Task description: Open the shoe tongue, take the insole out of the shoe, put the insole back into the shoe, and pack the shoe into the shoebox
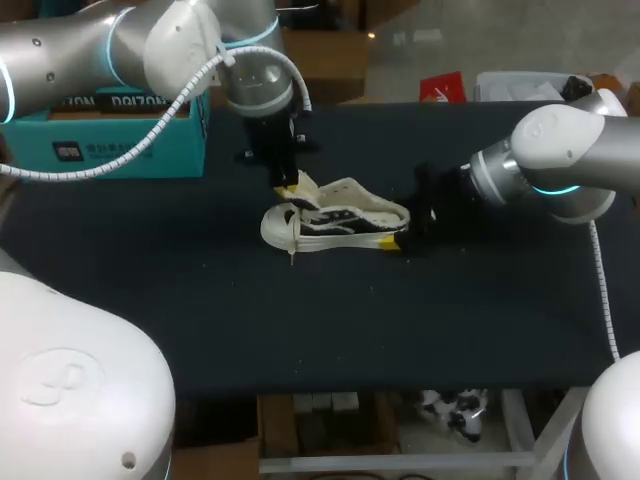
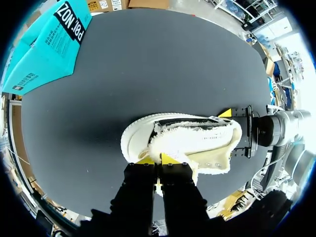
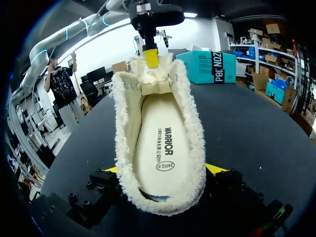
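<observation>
A white fleece-lined shoe [image 1: 335,222] lies on its sole mid-table, toe toward my left arm. My left gripper [image 1: 290,188] hangs over the toe end, shut on the shoe tongue [image 3: 155,79], which it holds lifted; its yellow tips [image 2: 158,160] meet at the fleece. The white insole [image 3: 160,148] lies flat inside the shoe, printed side up. At the heel is my right gripper [image 1: 400,235], fingers wide and pressed against both sides of the heel [image 3: 163,170]. The teal shoebox [image 1: 130,140] stands at the table's back left.
The black table [image 1: 200,320] is bare in front of the shoe and to its right. A loose lace end [image 1: 292,250] trails off the toe toward the front edge.
</observation>
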You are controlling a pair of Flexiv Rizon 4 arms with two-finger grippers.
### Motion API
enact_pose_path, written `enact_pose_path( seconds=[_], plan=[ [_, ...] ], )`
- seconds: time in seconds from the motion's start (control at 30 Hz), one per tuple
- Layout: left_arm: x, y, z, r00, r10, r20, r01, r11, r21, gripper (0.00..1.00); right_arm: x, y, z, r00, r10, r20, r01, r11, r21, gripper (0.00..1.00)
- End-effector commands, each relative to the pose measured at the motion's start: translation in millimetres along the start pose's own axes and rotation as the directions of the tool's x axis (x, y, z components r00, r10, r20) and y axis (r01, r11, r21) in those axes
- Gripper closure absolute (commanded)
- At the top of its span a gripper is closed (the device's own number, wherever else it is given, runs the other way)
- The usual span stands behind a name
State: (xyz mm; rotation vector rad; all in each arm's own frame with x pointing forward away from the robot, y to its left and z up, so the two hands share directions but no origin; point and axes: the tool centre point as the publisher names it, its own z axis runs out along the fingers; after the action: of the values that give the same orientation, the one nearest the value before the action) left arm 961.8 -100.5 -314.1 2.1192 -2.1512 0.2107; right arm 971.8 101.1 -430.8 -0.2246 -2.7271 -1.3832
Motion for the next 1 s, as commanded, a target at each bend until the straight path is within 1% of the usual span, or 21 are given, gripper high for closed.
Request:
enact_pose_path(
  seconds=[0.03,0.17,0.33,0.73,0.83,1.0],
  plan=[
    [-8.0,-4.6,9.2,0.974,0.014,-0.225,-0.018,1.0,-0.014,1.0,-0.2,-7.4,5.3,1.0,0.0,-0.001,0.0,1.0,-0.002,1.0],
    [-10.2,-4.3,15.1,0.963,0.029,-0.27,-0.036,0.999,-0.021,1.0,-0.2,-7.4,5.3,1.0,0.0,-0.001,0.0,1.0,-0.002,1.0],
    [-19.8,-3.3,17.8,0.943,0.038,-0.33,-0.049,0.998,-0.025,1.0,-0.2,-7.4,5.3,1.0,0.0,-0.001,0.0,1.0,-0.002,1.0],
    [-29.9,-0.3,24.4,0.932,0.054,-0.359,-0.069,0.997,-0.029,1.0,-0.2,-7.4,5.3,1.0,0.0,-0.001,0.0,1.0,-0.002,1.0],
    [-35.0,-0.5,23.9,0.926,0.057,-0.373,-0.072,0.997,-0.025,1.0,-0.2,-7.4,5.3,1.0,0.0,-0.001,0.0,1.0,-0.002,1.0],
    [-36.5,-1.5,21.7,0.922,0.054,-0.385,-0.069,0.997,-0.026,1.0,-0.2,-7.4,5.3,1.0,0.0,-0.001,0.0,1.0,-0.002,1.0]
  ],
)
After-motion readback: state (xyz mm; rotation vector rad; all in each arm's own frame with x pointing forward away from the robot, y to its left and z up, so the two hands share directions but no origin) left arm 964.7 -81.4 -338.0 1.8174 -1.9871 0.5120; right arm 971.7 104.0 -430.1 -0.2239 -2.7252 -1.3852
